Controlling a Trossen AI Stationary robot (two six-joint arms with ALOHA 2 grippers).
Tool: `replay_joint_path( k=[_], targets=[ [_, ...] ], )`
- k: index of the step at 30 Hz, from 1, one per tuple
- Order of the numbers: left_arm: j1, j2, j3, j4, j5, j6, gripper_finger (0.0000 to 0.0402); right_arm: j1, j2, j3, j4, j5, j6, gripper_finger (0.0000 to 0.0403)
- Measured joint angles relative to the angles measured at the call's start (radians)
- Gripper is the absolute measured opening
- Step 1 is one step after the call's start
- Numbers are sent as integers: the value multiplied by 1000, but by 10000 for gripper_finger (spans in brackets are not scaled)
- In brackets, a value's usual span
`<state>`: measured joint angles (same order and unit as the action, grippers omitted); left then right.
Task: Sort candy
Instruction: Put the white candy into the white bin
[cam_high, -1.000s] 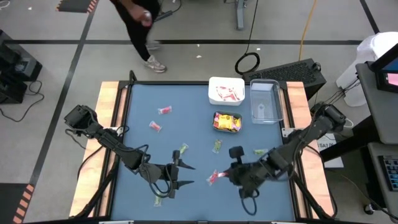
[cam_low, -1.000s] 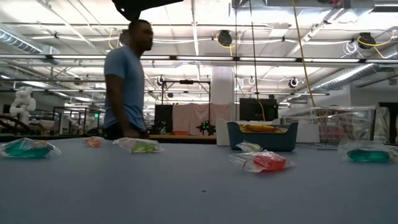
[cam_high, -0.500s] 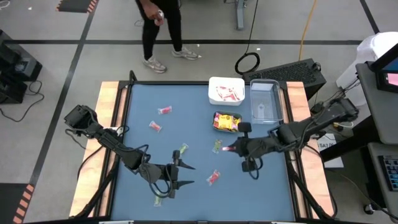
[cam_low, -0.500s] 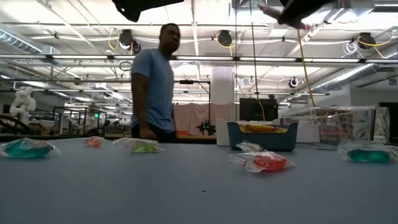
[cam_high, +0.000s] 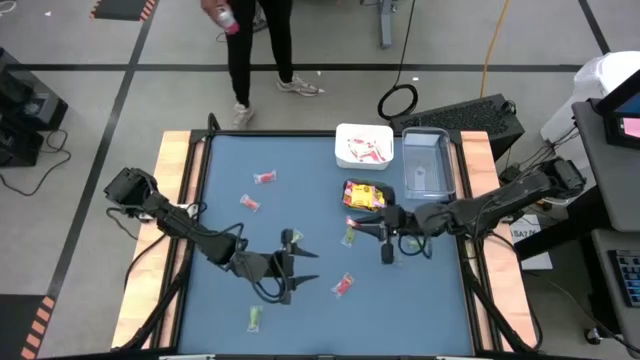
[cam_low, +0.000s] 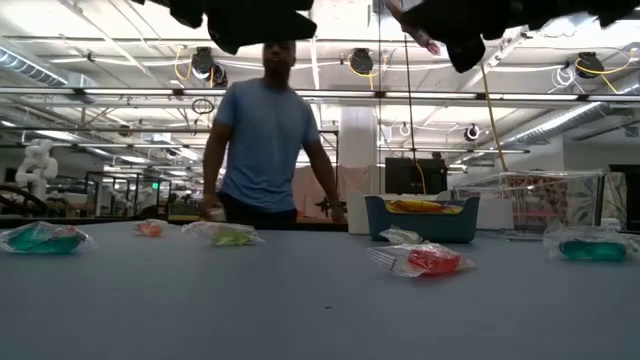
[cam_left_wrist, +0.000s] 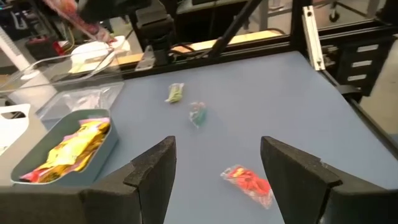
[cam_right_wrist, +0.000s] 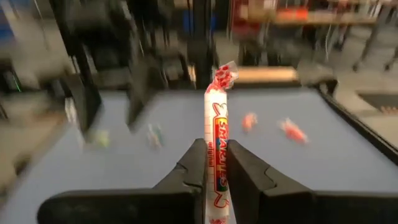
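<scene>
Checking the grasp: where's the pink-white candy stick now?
The candy stick is clamped upright in the right tool; in the high view that tool hangs just below the teal tray of yellow packets.

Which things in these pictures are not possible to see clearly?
- High view: the pink-white stick in the right gripper is too small to see.
- Low view: both grippers are cut off by the top edge.
- Right wrist view: candies on the table are blurred.

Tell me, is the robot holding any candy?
Yes. The right gripper pinches a pink-white candy stick around its lower part. The left gripper is open, holding nothing.
</scene>
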<state>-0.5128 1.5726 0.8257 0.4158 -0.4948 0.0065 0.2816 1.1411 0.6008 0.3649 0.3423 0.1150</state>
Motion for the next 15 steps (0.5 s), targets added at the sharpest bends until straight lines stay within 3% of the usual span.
replay_joint_path(
  k=[4,11,15],
  targets=[
    [2,0,0,3,0,1,239,-2,40,-98,265,-1,46,33],
    [2,0,0,-16,0,1,239,-31,46,-108,263,-9,139,33],
    [2,0,0,-16,0,1,239,-74,46,-108,260,-51,76,34]
  ],
)
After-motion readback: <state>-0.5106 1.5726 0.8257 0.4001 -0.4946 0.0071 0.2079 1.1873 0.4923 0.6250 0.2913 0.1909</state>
